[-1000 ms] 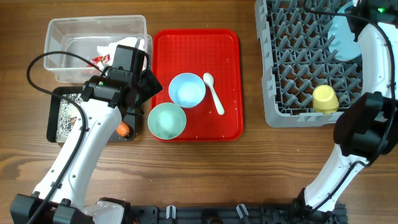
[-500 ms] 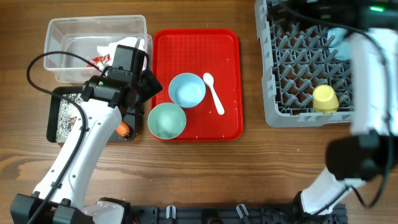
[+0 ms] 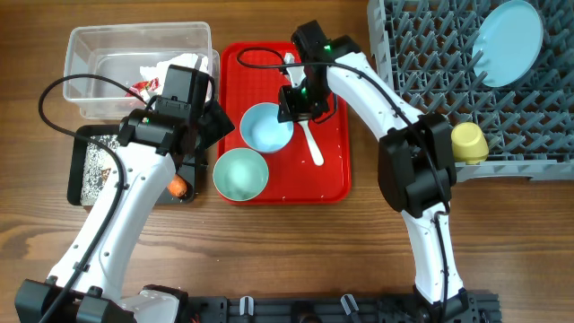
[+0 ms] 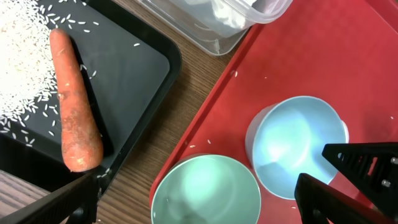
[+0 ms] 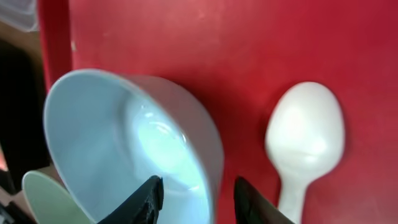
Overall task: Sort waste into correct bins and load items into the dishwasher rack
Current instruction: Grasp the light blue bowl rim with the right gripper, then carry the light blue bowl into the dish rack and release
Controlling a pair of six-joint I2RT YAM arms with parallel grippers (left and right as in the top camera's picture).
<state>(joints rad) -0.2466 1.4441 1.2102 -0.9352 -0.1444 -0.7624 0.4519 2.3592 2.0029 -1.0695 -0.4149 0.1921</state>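
Note:
The light blue bowl [image 3: 267,130] and the mint green bowl [image 3: 239,174] sit on the red tray [image 3: 334,175], with the white spoon [image 3: 310,142] beside them. My right gripper [image 3: 294,103] is open, its fingers [image 5: 196,199] straddling the light blue bowl's [image 5: 124,149] right rim, next to the spoon [image 5: 305,140]. My left gripper [image 3: 202,152] is open and empty [image 4: 199,208] raised near the mint bowl [image 4: 205,190]. The carrot [image 4: 74,118] lies in the black tray [image 3: 79,193]. The napkin [image 3: 184,63] and wrapper [image 3: 143,88] are in the clear tub [image 3: 90,45]. The light blue plate [image 3: 508,31] and yellow cup [image 3: 468,142] are in the grey rack [image 3: 421,81].
White rice crumbs [image 3: 94,166] are spread in the black tray. The rack fills the far right of the table. The tub and black tray stand close to the left of the red tray. My left arm lies across the black tray.
My right arm has swung from the rack over to the red tray and come down at the light blue bowl. The plate stays in the rack. My left arm has not moved.

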